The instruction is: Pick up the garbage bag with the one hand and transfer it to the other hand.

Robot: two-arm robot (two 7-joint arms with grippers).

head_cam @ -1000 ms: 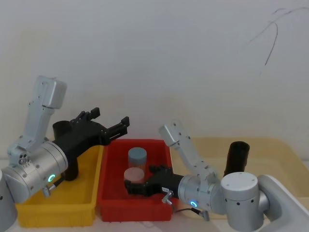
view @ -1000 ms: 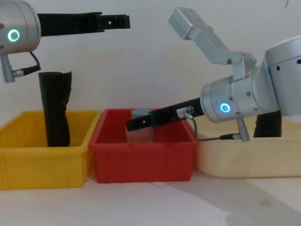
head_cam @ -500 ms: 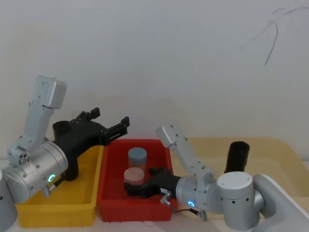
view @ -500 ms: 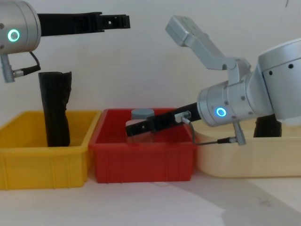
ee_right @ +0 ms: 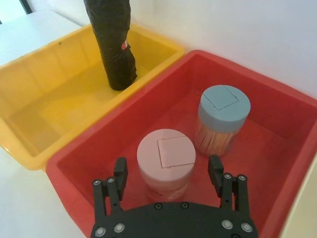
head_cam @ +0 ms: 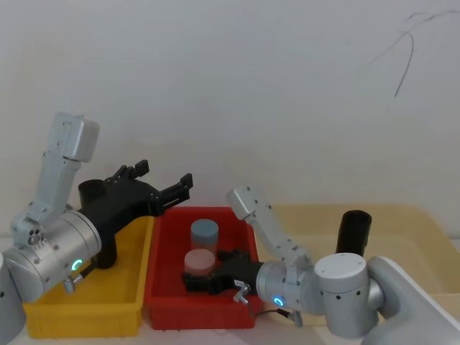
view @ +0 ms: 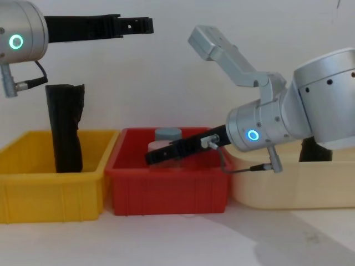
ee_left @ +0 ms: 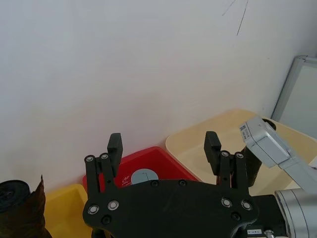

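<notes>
- While the right gripper [ee_right: 168, 171] reaches low into the red bin [head_cam: 169, 305], its jaws are spread and empty, straddling the pink-lidded jar [ee_right: 166, 158]; compared with a second ago it has slid further toward the robot's left, and its blue-ringed arm has swung with it.
- Just behind that jar stands the grey-blue-lidded jar [head_cam: 204, 233], unmoved.
- Beside the red bin, on the white table [view: 177, 238], sits the yellow bin [view: 33, 194], where a black roll with a ragged flared top [view: 65, 127] stands upright as before.
- Above both bins the left gripper [head_cam: 162, 188] hangs where it was, level, jaws parted and holding nothing, on the teal-ringed arm.
- Farther to the right, the garbage bag [head_cam: 353, 231] stands upright in the cream tub [head_cam: 424, 223], in the same place, well apart from both grippers.
</notes>
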